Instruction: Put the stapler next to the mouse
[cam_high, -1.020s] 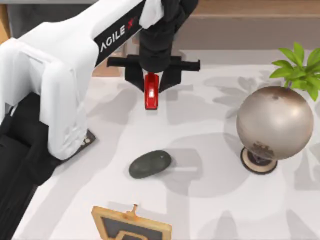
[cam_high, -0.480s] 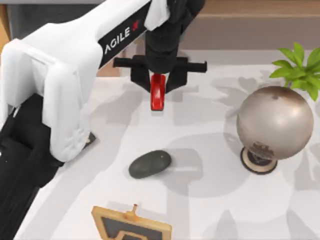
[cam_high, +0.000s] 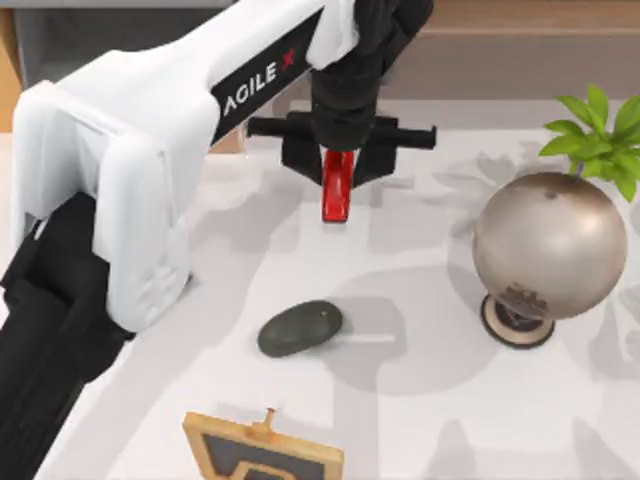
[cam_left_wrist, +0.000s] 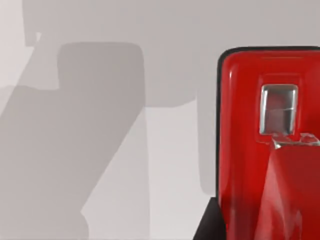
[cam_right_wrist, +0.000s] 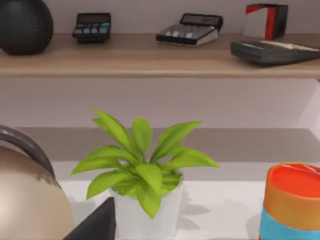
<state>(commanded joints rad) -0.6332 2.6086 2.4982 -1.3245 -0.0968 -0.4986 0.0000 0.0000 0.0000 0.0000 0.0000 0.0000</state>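
- The mouse (cam_high: 300, 328) lies flat on the desk (cam_high: 420, 420), toward the near edge and a little left of the middle, with a framed board (cam_high: 262, 452) just nearer at that edge. It is smooth and rounded; it looks like something that would slide if bumped, so the stapler is best set down beside it without a nudge.
- The globe (cam_high: 549, 246) stands near the desk's right edge, with the potted plant (cam_right_wrist: 145, 180) behind it toward the far right corner.
- The stapler (cam_high: 337, 186) hangs toward the far edge, well apart from the mouse and clear of the desk surface, to judge by its shadow.
- The left gripper (cam_high: 338, 160) has its fingers closed on the stapler's far end, leaving the free end pointing toward the near edge.
- In the left wrist view the stapler (cam_left_wrist: 270, 145) shows a glossy hard red shell with a small metal inset. I judge it stiff, light and slippery, so squeezing the narrow flat sides suits it.
- The right arm is parked by the right side; I cannot tell the state of its fingers.
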